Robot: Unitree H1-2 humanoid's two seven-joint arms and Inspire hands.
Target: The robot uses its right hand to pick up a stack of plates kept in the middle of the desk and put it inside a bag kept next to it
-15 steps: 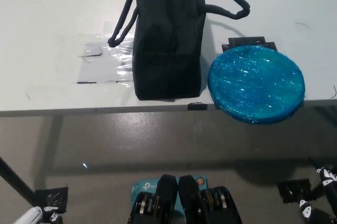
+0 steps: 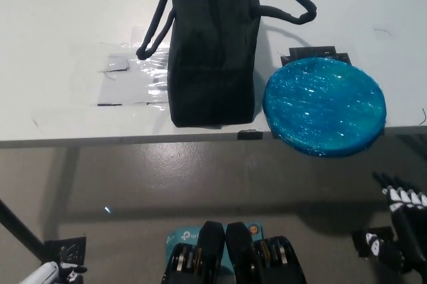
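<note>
A blue stack of plates (image 2: 325,105) wrapped in shiny film lies at the desk's front edge, overhanging it slightly. To its left stands a black bag (image 2: 213,44) with long handles. My black right hand (image 2: 401,225) is below the desk edge at the lower right, under the plates, fingers spread apart and holding nothing. Only a sliver of my white left hand (image 2: 50,273) shows at the bottom left corner; its fingers are out of sight.
The white desk (image 2: 73,17) carries a clear plastic sheet (image 2: 133,77) with tape marks left of the bag. A small black block (image 2: 251,134) sits on the desk's front edge between bag and plates. Grey floor lies below.
My right hand has risen from the bottom right corner toward the desk edge, with its fingers now showing spread. Plates, bag and left hand have stayed put.
</note>
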